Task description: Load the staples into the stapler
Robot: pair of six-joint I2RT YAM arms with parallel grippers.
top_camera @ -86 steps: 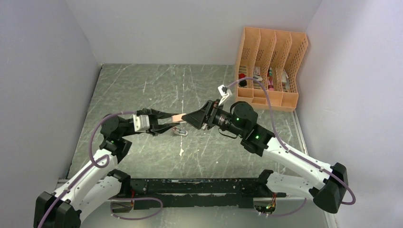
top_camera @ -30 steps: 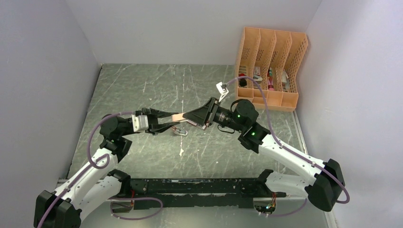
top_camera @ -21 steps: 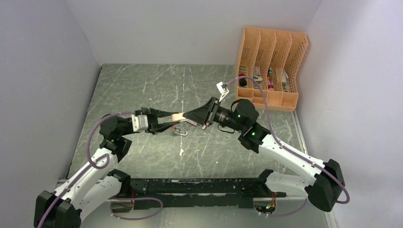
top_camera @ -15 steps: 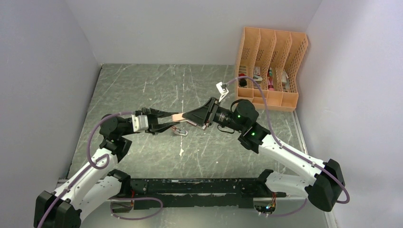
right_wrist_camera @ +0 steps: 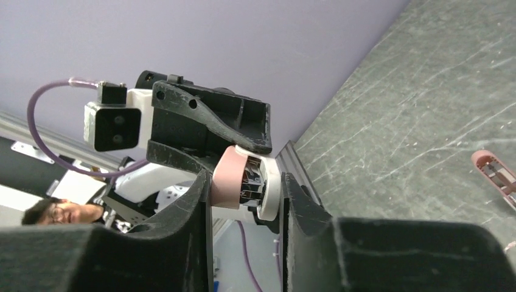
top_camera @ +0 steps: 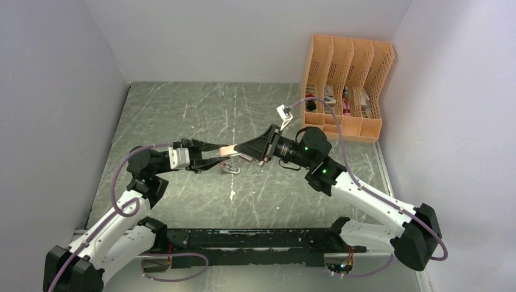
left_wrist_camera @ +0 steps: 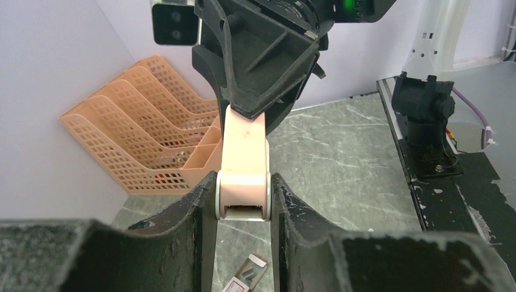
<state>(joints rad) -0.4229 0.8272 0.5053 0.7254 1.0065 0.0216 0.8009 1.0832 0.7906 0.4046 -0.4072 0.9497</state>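
A salmon-pink mini stapler point(top_camera: 227, 149) hangs above the table's middle, held from both ends. My left gripper point(top_camera: 220, 152) is shut on its near end point(left_wrist_camera: 243, 193), whose slot shows between the fingers. My right gripper point(top_camera: 241, 150) covers the far end point(left_wrist_camera: 244, 125). In the right wrist view its fingers press the pink and white sides of that end point(right_wrist_camera: 246, 185), and metal parts show inside. The staples' red-and-white box point(top_camera: 230, 169) lies open on the table under the stapler, its greyish tray pulled out point(left_wrist_camera: 246, 275).
A peach mesh file organizer point(top_camera: 345, 85) with small items in its slots stands at the back right, beyond the right arm's wrist. A small pink piece point(right_wrist_camera: 496, 173) lies on the grey marbled table point(top_camera: 182, 115). Walls close in on both sides.
Since the earliest frame the right arm has shifted slightly and its wrist has turned. Over the last second the stapler and both arms stay in place.
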